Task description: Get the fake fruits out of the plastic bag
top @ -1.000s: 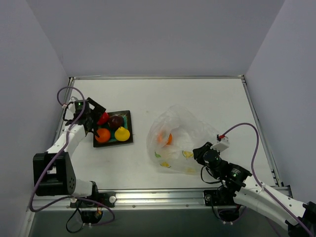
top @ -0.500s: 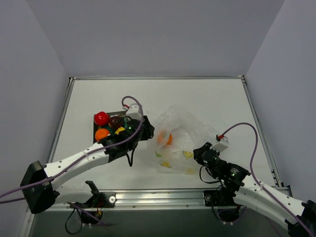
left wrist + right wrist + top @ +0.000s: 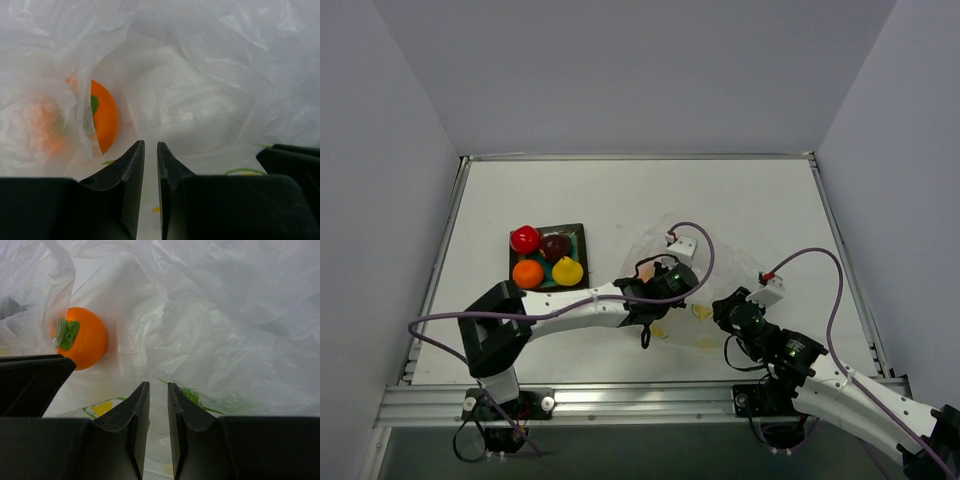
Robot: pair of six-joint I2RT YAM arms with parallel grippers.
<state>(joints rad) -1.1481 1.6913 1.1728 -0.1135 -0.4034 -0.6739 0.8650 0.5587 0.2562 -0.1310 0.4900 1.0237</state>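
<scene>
Left claw (image 3: 150, 144), jaws nearly together, among folds of the plastic bag (image 3: 730, 260), right of centre on the surface (image 3: 620, 190); right claw (image 3: 158, 385) hovers over its right part, empty. Film judged light, soft, slippery; orange fruit (image 3: 104, 117) likely firm, best gripped across its middle.

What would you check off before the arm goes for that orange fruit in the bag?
1. Round orange fake fruit inside clear lemon-print plastic bag: ok.
2. Fruit between left gripper jaws: not ok, it lies beside them.
3. Jaws wide enough for the fruit: not ok, nearly shut.
4. Bag pinched by right gripper: not ok, nothing between its jaws.
5. Space on teal square plate: cannot tell, four fruits on it.
</scene>
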